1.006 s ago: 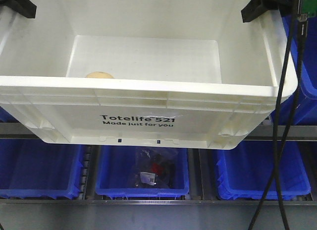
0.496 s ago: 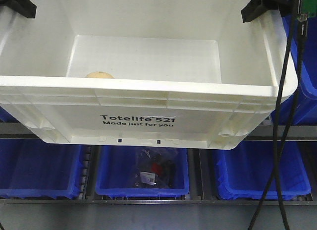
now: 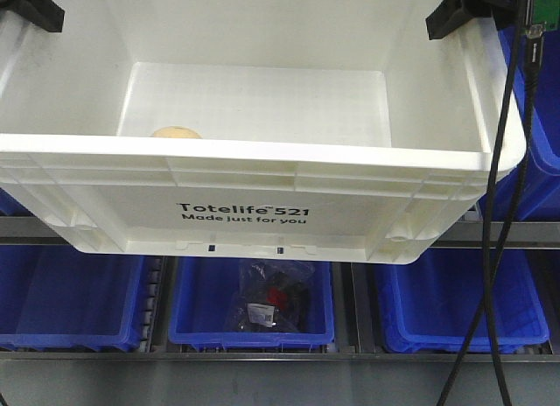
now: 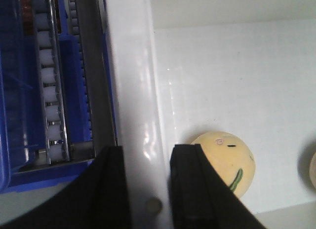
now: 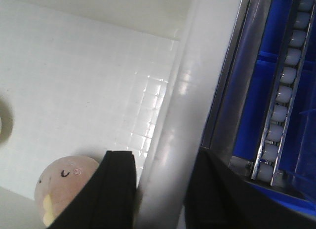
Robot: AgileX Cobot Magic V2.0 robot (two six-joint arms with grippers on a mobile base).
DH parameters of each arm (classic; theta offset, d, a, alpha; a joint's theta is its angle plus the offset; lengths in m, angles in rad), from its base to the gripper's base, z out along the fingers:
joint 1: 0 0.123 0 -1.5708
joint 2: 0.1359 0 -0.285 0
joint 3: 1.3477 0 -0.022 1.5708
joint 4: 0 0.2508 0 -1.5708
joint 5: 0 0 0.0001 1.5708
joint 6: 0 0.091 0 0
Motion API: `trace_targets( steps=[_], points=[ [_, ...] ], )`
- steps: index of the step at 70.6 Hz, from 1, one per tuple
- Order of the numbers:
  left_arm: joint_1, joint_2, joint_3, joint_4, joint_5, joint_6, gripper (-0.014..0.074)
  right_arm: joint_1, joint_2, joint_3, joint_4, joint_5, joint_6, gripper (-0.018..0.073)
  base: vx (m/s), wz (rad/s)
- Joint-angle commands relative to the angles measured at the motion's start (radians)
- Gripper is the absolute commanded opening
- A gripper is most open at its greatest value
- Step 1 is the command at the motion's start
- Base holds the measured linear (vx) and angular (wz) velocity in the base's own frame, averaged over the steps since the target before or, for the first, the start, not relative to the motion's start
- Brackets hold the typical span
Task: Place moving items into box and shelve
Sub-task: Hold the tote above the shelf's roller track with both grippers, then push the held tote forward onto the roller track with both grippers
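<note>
The box [image 3: 262, 174] hangs in front of the shelf, above the blue bins [image 3: 249, 305], because both arms carry it by its side walls. The left gripper [image 4: 146, 189] and the right gripper [image 5: 160, 189] each pinch 1 rim between their fingers. The moving items [image 4: 224, 162] lie on its floor, so I judge that only shelving is left.

Blue bins [image 3: 70, 297] on shelf rails, middle bin [image 3: 254, 305] holding bagged dark items [image 3: 271, 305]

The large white plastic crate [image 3: 262, 174] bears black lettering; inside it lie a cream rounded dumpling with a green ridge [image 4: 224, 162] and a tan-pink rounded dumpling with a yellow ridge [image 5: 66, 187]; below the crate sit blue plastic bins [image 3: 74, 301].
</note>
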Motion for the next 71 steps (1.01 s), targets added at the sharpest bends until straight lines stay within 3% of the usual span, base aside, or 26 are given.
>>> trace_targets(
  steps=[1,51,71],
  points=[
    [-0.004,-0.049,-0.044,-0.012,-0.080,0.002,-0.0017,0.002,-0.054,-0.046,0.033,-0.020,-0.035,-0.0012,0.00,0.00],
    [-0.004,-0.040,-0.044,-0.011,-0.097,0.000,-0.0017,0.002,-0.051,-0.044,0.038,-0.019,-0.035,-0.0012,0.00,0.00],
    [-0.004,0.017,-0.044,-0.019,-0.079,-0.001,-0.0017,0.002,-0.032,-0.044,0.086,-0.019,-0.035,-0.0012,0.00,0.00]
  ],
)
